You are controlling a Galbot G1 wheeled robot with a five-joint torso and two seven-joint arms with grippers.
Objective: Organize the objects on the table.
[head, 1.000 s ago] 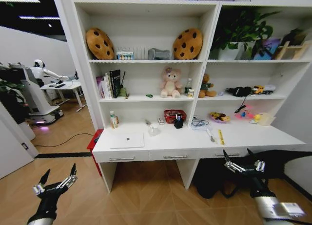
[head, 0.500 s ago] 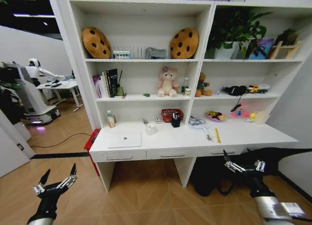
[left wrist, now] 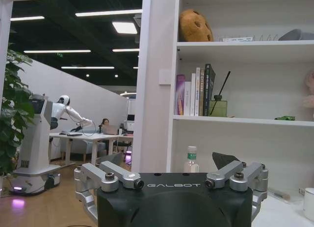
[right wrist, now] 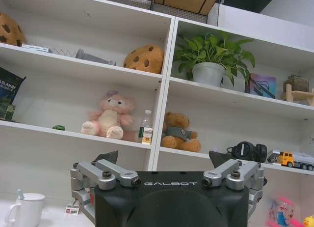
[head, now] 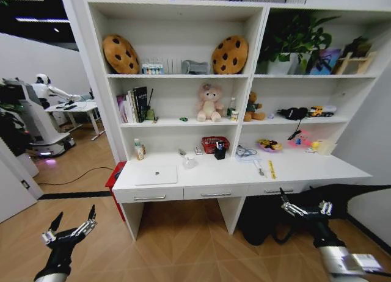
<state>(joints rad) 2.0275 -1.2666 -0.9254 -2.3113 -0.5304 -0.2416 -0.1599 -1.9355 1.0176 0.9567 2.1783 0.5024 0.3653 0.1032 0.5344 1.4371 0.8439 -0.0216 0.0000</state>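
Observation:
The long white table [head: 208,183] stands under tall white shelving, straight ahead of me. A slim silver laptop [head: 157,174] lies shut on its left half. Thin pens [head: 261,168] lie on the right half beside a yellow strip. A tiny green toy car [head: 182,119] [left wrist: 284,118] [right wrist: 59,127] sits on the shelf above, left of a pink plush. My left gripper [head: 73,220] [left wrist: 169,168] hangs open and empty, low at the left, well short of the table. The right gripper [head: 298,198] [right wrist: 167,163] is open and empty, low at the right, before the drawers.
A red basket [head: 215,144], a black pen cup [head: 220,152], a white mug [head: 190,162] [right wrist: 22,207] and a bottle [head: 140,150] stand at the back of the table. A black bag [head: 269,224] lies underneath. Another robot [head: 43,120] works at the far left. Wooden floor lies between me and the table.
The whole picture has shifted slightly left, so the camera has moved. Both grippers hold the same open pose, and nothing on the table has moved.

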